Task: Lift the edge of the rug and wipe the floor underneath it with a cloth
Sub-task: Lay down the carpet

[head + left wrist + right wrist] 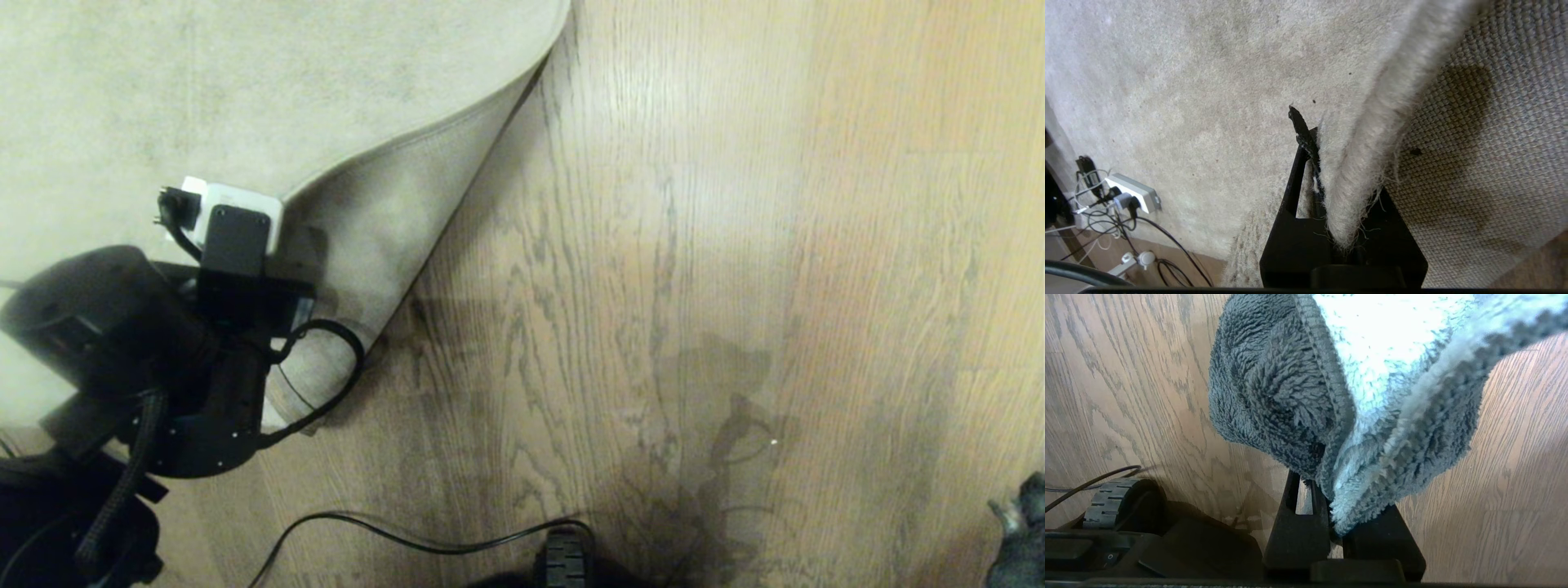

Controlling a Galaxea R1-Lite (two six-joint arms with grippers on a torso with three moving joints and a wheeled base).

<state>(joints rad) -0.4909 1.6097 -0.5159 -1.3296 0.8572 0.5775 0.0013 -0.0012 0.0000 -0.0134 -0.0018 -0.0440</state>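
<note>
Our left hand point(1327, 171) is clamped on the rug edge point(1359, 163), its fingers pressed against the pale pile on one side and the ribbed tan backing on the other. In the head view, the left arm sits at the lower left and the lifted rug corner point(384, 220) is folded back over the rest of the rug, its woven underside turned up. To the right of the fold lies the floor point(694, 245), wood-grain planks with dark streaks. A black cable point(424, 535) trails across the planks near the bottom. Our right hand point(1335, 522) is closed on the cloth point(1331, 396), a fluffy grey rag with a paler side, held above the floor. In the left wrist view, a white power strip point(1133, 192) with plugged-in cords sits on the rug near its far rim.
</note>
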